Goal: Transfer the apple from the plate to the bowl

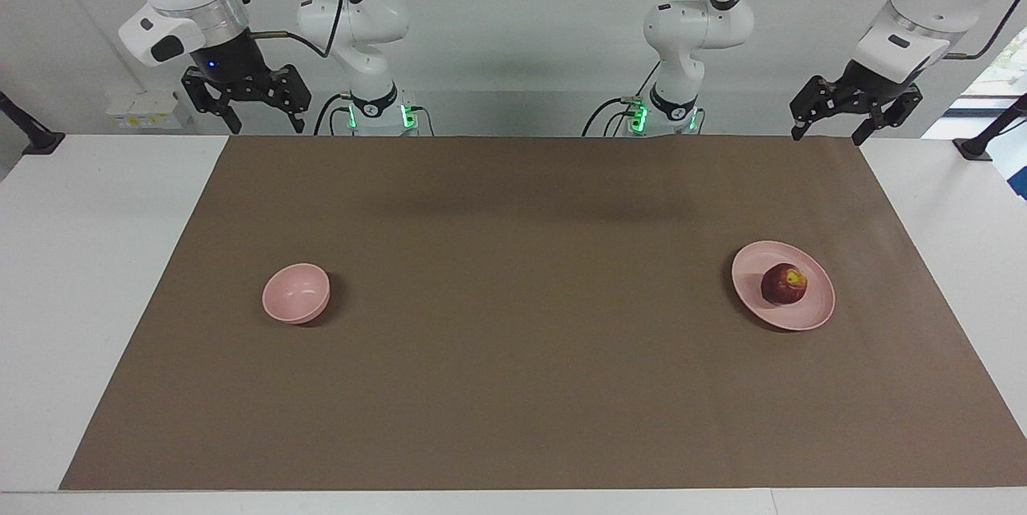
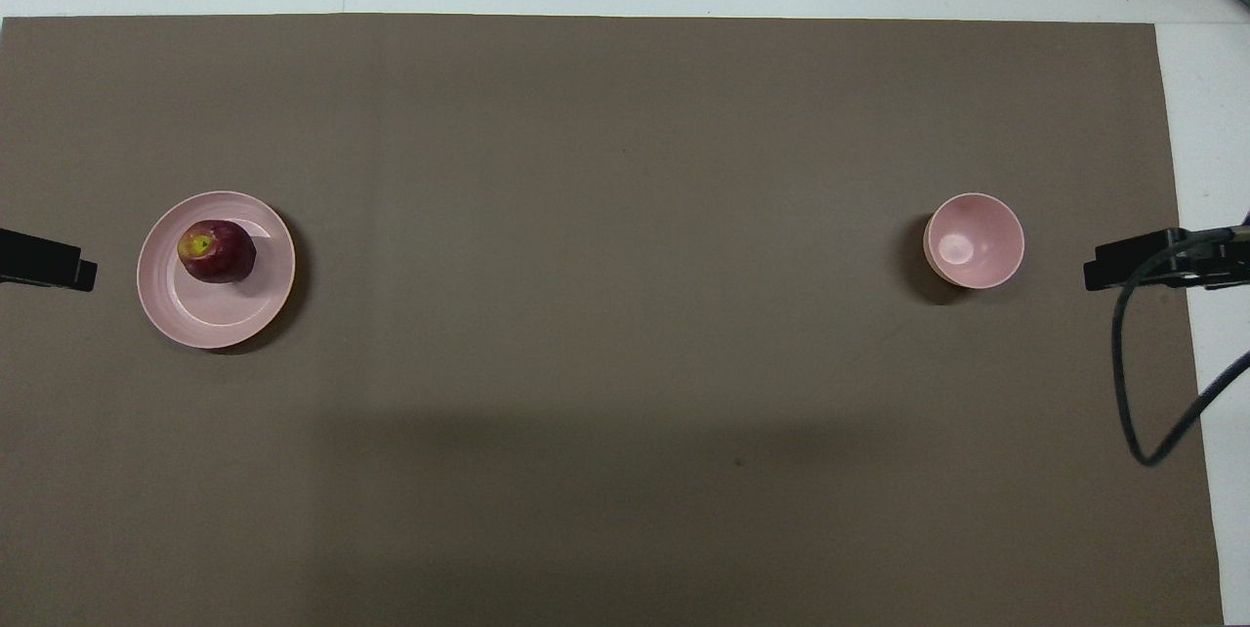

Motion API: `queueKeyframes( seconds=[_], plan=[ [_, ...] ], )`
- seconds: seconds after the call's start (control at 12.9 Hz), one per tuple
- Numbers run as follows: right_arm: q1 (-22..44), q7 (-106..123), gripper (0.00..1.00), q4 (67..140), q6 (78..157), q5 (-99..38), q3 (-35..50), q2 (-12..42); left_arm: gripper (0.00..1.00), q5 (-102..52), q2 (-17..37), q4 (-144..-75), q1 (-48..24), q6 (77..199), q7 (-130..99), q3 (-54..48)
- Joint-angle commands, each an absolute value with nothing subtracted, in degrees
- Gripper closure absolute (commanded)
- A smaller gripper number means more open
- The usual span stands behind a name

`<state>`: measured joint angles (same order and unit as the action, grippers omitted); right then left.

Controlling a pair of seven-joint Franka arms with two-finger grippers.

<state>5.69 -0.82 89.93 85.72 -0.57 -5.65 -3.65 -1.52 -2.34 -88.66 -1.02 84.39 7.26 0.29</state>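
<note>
The left gripper (image 1: 829, 128) is hanging raised near the mat's side edge, at the left arm's end of the table, its fingers spread apart and grasping nothing. The right gripper (image 1: 262, 123) is hanging likewise near the opposite side edge at the right arm's end, fingers spread and empty; both arms are waiting.

The apple (image 1: 784, 284) is sitting on the plate (image 1: 805, 316), off-centre, with its yellowish patch facing up. The plate is lying toward the left arm's end of the brown mat (image 1: 513, 387), close to the mat's side edge there. The bowl (image 1: 296, 293) is standing upright toward the right arm's end, well apart from the plate. A wide bare stretch of mat is lying between plate and bowl. The white table (image 1: 80, 258) is showing around the mat.
</note>
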Motion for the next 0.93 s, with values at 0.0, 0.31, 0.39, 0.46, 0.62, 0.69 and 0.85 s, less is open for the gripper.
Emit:
queueKeyframes(
  seconds=[0.0, 0.31, 0.39, 0.46, 0.62, 0.69, 0.85],
  plan=[
    [5.01, 0.09, 0.0, 90.79, 86.31, -0.79, -5.27, -4.57, 0.0, -0.7, -2.28, -88.06, -1.41, 83.32, 7.12, 0.26],
    [5.01, 0.09, 0.0, 90.79, 86.31, -0.79, -5.27, -4.57, 0.0, -0.79, -2.37, -88.07, -1.06, 83.06, 6.42, 0.26],
    [5.01, 0.09, 0.0, 90.79, 86.31, -0.79, -5.19, -4.57, 0.0, -1.14, -2.29, -88.15, -1.32, 83.58, 6.24, 0.18],
    [5.01, 0.09, 0.0, 90.79, 86.22, -0.79, -5.27, -4.57, 0.0, -1.32, -2.29, -88.07, -1.58, 83.84, 6.33, 0.18],
    [5.01, 0.09, 0.0, 90.79, 86.31, -0.79, -5.27, -4.57, 0.0, -1.32, -2.29, -88.07, -2.11, 83.85, 6.5, 0.18],
    [5.01, 0.09, 0.0, 90.79, 86.31, -0.79, -5.27, -4.57, 0.0, -1.32, -2.29, -88.07, -1.94, 83.67, 6.59, 0.26],
    [5.01, 0.09, 0.0, 90.79, 86.31, -0.79, -5.27, -4.57, 0.0, -1.41, -2.81, -89.11, -1.93, 83.58, 6.59, 0.18]
  ],
)
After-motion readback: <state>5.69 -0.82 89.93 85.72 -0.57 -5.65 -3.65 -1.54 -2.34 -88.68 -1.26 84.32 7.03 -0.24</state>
